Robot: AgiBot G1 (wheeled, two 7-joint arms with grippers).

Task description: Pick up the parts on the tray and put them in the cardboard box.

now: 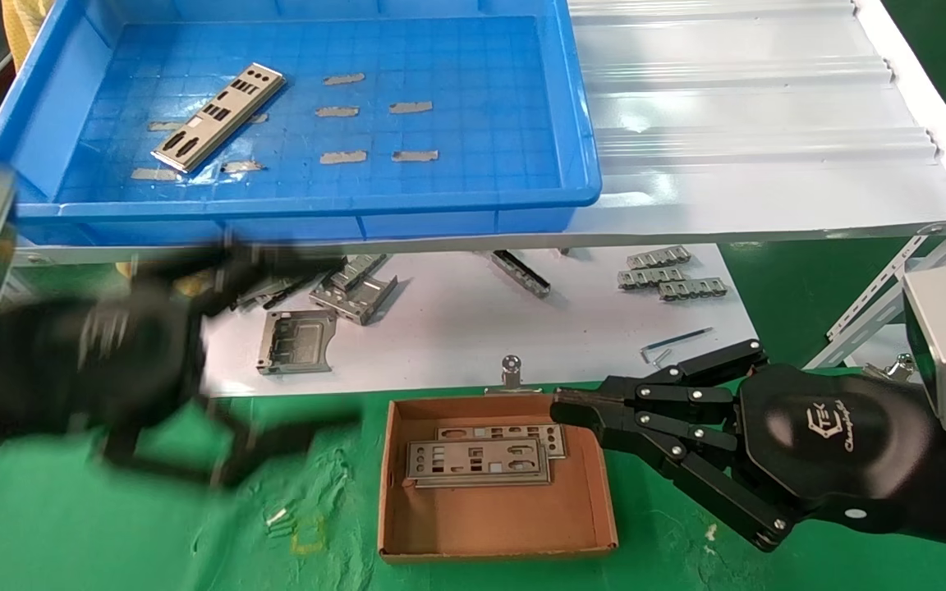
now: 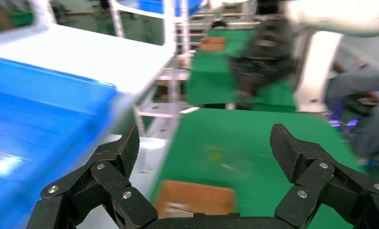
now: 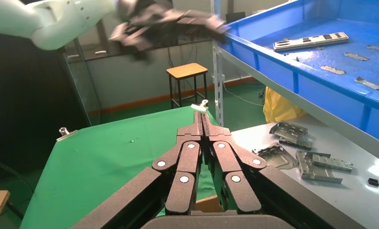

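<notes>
One silver punched plate lies slanted on the floor of the blue tray, at its left; it also shows in the right wrist view. Two more plates lie stacked in the brown cardboard box. My left gripper is open and empty, blurred, in the air left of the box and below the tray's front wall. In its wrist view the box lies beneath it. My right gripper is shut and empty, its tip over the box's far right corner.
Folded grey brackets and ridged strips lie on the white table below the tray. An Allen key lies near its right edge. A white corrugated panel runs to the right of the tray. Green cloth covers the near table.
</notes>
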